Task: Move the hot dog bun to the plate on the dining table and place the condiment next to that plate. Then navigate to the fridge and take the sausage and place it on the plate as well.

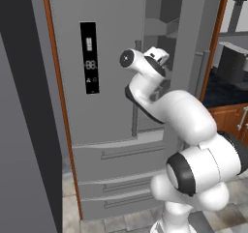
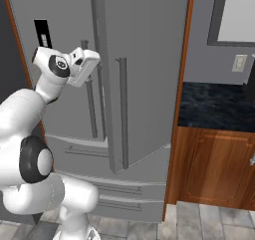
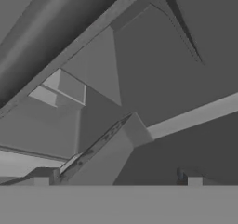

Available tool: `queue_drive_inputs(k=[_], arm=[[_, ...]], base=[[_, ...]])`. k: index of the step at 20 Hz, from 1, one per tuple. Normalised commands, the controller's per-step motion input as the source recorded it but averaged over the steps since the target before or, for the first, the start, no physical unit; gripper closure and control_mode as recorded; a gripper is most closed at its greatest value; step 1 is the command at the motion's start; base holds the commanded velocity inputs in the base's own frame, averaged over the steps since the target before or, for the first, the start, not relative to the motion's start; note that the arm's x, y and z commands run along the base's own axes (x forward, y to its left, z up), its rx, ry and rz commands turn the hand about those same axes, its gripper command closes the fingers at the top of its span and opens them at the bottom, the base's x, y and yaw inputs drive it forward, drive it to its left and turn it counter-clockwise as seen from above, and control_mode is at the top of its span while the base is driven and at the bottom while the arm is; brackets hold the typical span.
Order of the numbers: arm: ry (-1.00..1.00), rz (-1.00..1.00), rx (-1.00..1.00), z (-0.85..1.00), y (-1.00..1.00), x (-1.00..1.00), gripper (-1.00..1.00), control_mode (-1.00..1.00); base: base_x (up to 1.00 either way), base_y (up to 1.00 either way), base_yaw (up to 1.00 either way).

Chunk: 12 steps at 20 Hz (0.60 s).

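**Grey steel ahead: hand at the fridge door gap, sausage not yet in sight**

Grey metal lies beyond the fingers (image 3: 116,179): in the hand view their two grey tips rise well apart at the bottom edge, with nothing between them, so they stand spread and empty. Ahead of them are grey shelves and door bins, seen at a steep roll.

The fridge (image 1: 116,106) stands directly in front of the arm. From the right base view its right door (image 2: 144,74) is swung partly outward, its lower edge standing proud of the drawers, and the hand is raised at the seam between the two doors, beside the long bar handles (image 2: 122,109). The black display panel (image 1: 89,57) sits to the left of the hand.

No sausage can be made out in the dim interior, so its direction and long axis relative to the fingers cannot be told. My judgement is that the fridge leg of the task is in hand: the coming move depends on reaching forward through the door opening, which looks narrow, so the door may need to go wider first.
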Motion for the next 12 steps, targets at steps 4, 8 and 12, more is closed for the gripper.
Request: queue_drive_inputs(k=[4, 8, 12], arm=[[0.00, 0.00, 0.00, 0.00, -0.48, 0.00, -1.00, -1.00], [-0.01, 0.00, 0.00, 0.00, -0.47, -0.07, -1.00, -1.00], [-0.04, 0.00, 0.00, 0.00, -0.45, -0.35, -1.00, -1.00]], base=[[0.00, 0.00, 0.00], [0.00, 0.00, 0.00], [0.00, 0.00, 0.00]])
